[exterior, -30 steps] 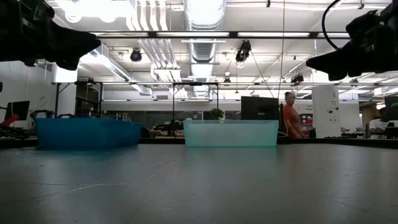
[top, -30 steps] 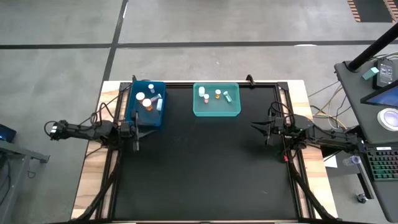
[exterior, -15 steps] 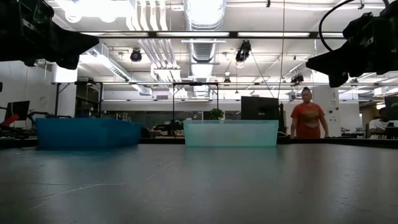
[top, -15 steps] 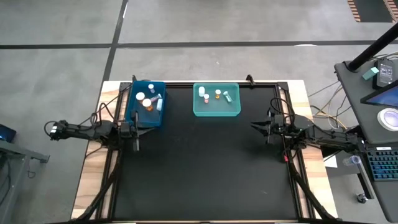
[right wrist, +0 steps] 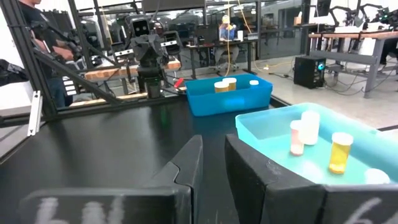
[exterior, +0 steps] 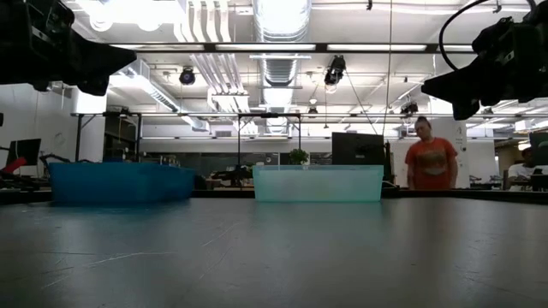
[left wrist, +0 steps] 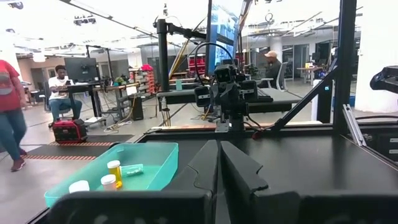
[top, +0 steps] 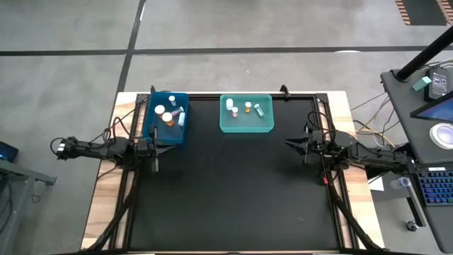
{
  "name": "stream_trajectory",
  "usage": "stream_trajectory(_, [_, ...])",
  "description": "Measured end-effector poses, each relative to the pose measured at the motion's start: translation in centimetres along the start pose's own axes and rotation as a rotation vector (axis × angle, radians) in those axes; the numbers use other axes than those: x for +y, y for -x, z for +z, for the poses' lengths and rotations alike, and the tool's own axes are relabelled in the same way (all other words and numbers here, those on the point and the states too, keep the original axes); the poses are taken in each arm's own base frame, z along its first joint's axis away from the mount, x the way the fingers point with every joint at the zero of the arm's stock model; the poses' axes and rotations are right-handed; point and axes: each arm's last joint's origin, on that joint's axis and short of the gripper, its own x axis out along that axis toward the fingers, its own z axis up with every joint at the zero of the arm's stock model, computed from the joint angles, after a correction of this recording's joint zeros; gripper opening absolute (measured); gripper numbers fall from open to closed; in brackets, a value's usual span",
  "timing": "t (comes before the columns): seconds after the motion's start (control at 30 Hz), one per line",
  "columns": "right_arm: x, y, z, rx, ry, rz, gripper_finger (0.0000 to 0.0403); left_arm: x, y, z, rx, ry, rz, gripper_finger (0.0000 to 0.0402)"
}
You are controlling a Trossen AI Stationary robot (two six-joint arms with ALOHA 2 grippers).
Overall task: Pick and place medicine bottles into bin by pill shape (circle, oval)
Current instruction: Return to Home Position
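Finds the left gripper (top: 156,147) at nine o'clock of the table (top: 233,191), pinched together on nothing, and the right gripper (top: 289,144) at three o'clock, barely parted and empty. Places the medicine bottles (top: 160,110) inside the blue bin (top: 164,140) at eleven o'clock and the teal bin (top: 245,129) at twelve.

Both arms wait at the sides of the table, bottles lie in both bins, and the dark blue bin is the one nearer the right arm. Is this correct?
Not quite. In the high view the dark blue bin sits nearer the left gripper; the light blue bin is the one nearer the right gripper. The rest is correct.
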Motion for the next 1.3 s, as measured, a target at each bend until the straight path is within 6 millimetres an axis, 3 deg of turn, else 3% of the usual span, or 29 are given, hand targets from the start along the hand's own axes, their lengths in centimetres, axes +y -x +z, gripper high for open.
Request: stream_trajectory(1.3, [0.0, 0.0, -0.02, 0.0, 0.0, 0.001, 0.0079, 0.0, 0.0, -0.01, 0.0, 0.0, 0.0, 0.0])
